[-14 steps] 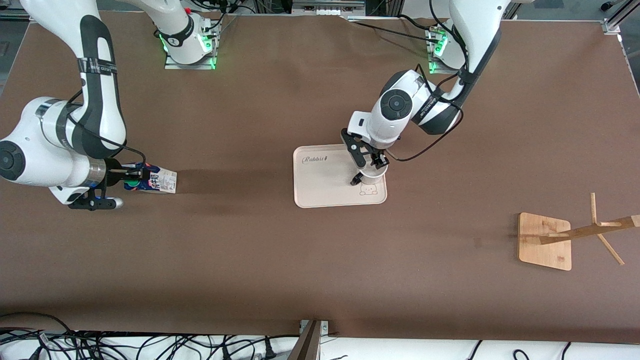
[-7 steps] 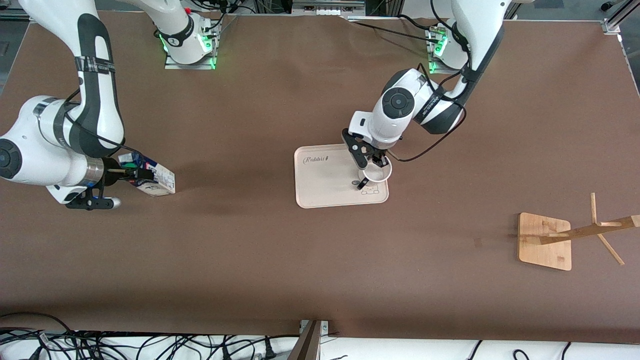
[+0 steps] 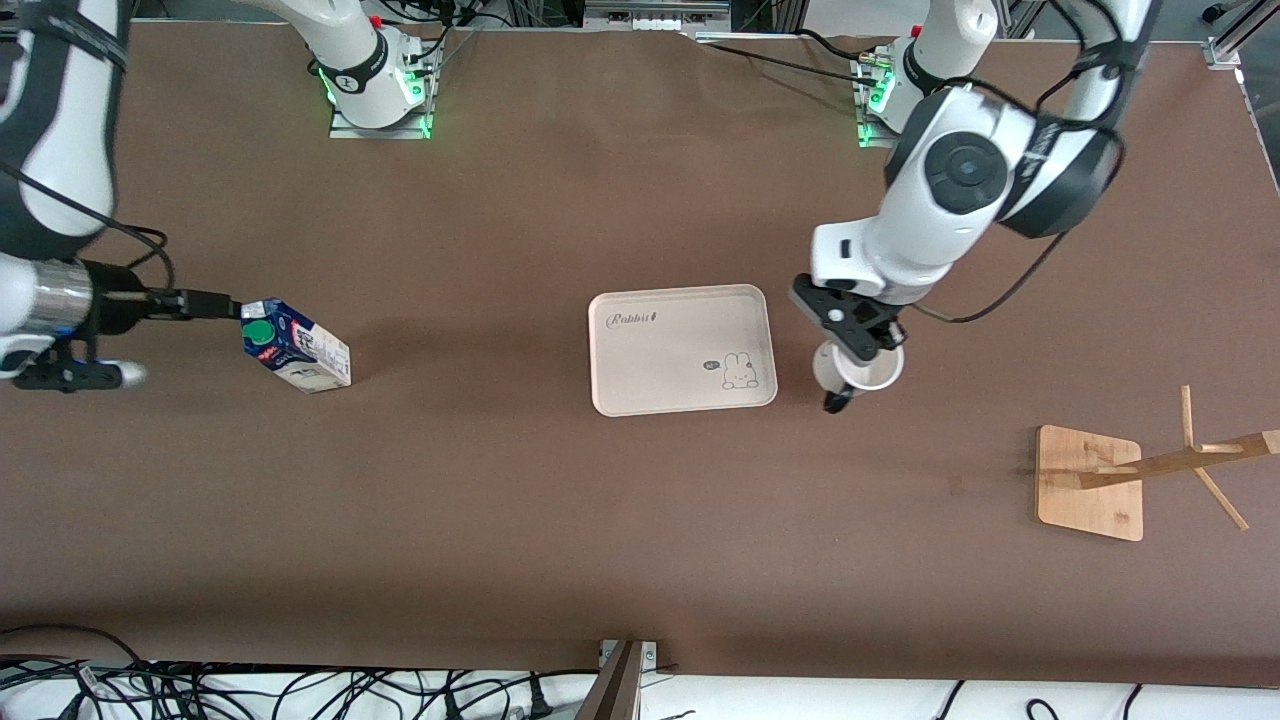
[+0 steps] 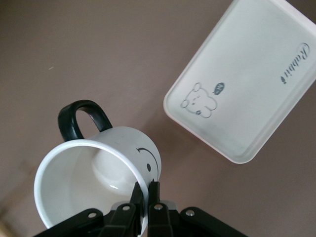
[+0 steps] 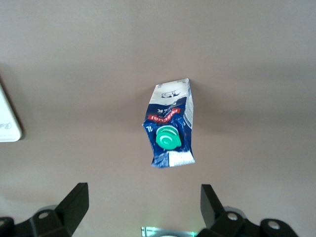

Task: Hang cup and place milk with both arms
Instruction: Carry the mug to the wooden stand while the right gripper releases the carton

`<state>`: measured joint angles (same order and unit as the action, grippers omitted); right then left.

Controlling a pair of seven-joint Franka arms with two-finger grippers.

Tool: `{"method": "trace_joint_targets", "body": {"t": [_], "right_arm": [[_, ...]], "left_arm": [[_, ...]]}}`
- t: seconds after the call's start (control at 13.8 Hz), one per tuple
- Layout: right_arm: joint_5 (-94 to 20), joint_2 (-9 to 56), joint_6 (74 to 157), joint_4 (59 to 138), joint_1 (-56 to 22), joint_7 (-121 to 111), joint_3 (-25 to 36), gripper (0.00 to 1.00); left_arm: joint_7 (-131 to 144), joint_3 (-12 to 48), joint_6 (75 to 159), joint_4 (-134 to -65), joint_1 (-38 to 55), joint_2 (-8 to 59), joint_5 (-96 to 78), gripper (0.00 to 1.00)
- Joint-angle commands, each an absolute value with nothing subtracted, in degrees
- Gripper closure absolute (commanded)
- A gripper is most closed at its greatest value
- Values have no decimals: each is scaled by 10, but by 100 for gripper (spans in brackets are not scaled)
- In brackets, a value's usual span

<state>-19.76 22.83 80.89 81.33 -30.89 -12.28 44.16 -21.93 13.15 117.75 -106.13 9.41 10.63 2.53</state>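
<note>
Our left gripper (image 4: 145, 197) pinches the light, breakable cup (image 4: 94, 182) by its rim beside the tray (image 3: 680, 300); right gripper (image 5: 143, 207), spread, above the milk (image 5: 170, 126).

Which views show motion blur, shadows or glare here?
Front view: right arm sharp, soft shadow stretching from the milk toward the tray. Left wrist view: sharp, small glint inside the cup. Right wrist view: even light, no glare.

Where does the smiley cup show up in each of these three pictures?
Front view: cup in the left pincer, beside the tray.
Left wrist view: cup fills the foreground.
Right wrist view: not in it.
Shared landmark: the tray, its corner just visible.
</note>
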Motion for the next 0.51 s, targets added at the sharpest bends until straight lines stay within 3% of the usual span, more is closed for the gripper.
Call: {"method": "trace_joint_targets", "body": {"t": [0.0,0.22,0.44], "right_arm": [[-200,236,749,734,-304,-132,459,0],[-195,236,743,719,-305,-135,468,0],[-184,205,746,715,-294,-133,455,0]], "left_arm": [[-194,120,1156,-1052,49,74,24,100],[-194,102,1084,-999,-10,71,24,100],[-194,30,1081,-978,-15,75,11,100]]}}
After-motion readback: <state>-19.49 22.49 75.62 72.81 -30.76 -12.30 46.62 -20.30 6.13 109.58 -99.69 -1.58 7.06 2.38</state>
